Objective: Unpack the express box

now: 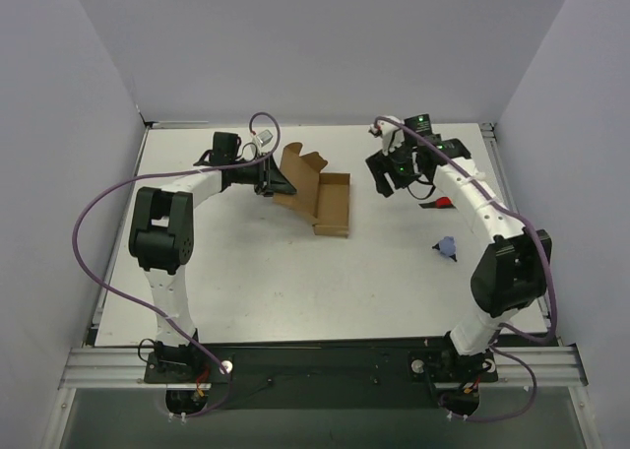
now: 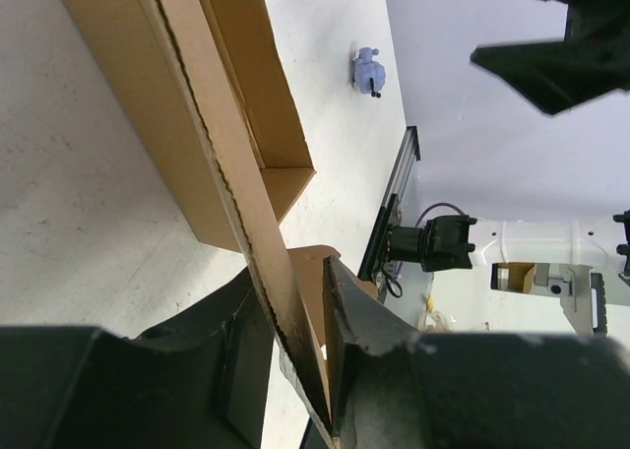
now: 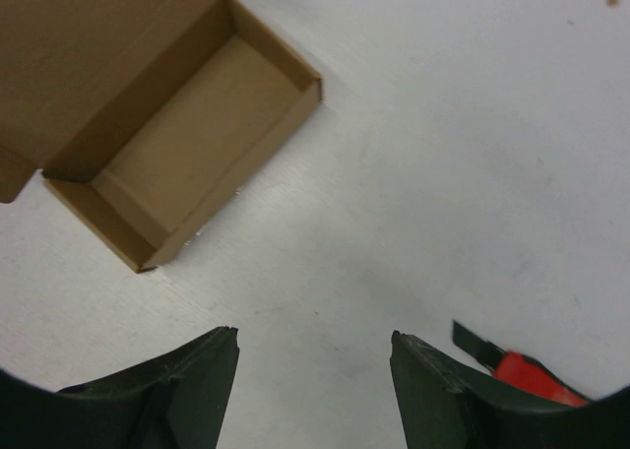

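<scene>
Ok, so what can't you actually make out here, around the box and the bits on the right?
- Blue object: too small in the top and left wrist views to identify.
- Red knife: in the right wrist view, cut off by the frame edge and a finger of the right gripper; in the top view, partly hidden by the right arm.
- Express box lid: cut off by the right wrist view's top and left edges.

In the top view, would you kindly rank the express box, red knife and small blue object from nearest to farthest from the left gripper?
1. express box: its flap is in the left gripper.
2. red knife: right side, mid-table.
3. small blue object: right side, lower in the view.
</scene>
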You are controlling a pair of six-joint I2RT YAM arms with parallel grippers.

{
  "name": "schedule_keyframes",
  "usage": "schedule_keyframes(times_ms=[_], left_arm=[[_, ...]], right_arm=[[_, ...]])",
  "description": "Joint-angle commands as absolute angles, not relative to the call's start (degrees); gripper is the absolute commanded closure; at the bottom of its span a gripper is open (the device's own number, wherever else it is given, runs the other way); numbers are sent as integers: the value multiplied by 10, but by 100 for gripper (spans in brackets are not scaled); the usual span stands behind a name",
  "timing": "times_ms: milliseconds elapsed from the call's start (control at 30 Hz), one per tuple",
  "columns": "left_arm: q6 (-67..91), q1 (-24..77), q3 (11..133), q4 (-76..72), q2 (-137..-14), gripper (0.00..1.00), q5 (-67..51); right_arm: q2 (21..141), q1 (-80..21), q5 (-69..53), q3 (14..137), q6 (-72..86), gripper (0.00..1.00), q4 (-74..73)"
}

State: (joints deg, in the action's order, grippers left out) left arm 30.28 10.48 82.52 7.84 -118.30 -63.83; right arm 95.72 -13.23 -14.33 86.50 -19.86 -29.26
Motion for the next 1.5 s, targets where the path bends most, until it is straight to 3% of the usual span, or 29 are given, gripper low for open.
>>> schedule_keyframes(times_ms=[0,167,433,533,700,733,767,833,900,1200,1467], left_arm=[[266,108,863,98,-1180,67,-642],[178,112,922,199,-1175,71,-604],[-112,139,1261,566,-1301,88,-486],[-173,150,1371,658,-1358,90,-456],[-239,156,1427,711,-1394,92,-462],[-246,156,1426,708,-1392,89,-463],[-250,159,1420,703,-1391,69,-450],[-250,162,1410,673,-1378,56,-438],[-230,163,1373,617,-1348,15,-430],[-115,143,1313,473,-1243,9,-353],[-23,76,1302,440,-1180,5,-273]], right_arm=[[1001,-195,-168,886,-228,37,-309],[1030,-228,-172,918,-219,37,-308],[1020,-228,-161,916,-216,37,-308],[1006,-227,-157,897,-220,36,-309],[977,-207,-171,870,-209,36,-311],[967,-200,-179,868,-193,36,-312],[963,-193,-184,865,-181,36,-312],[952,-179,-182,857,-157,33,-312],[946,-176,-124,851,-134,32,-304],[918,-164,52,890,-24,22,-318],[948,-138,126,1091,0,16,-395]])
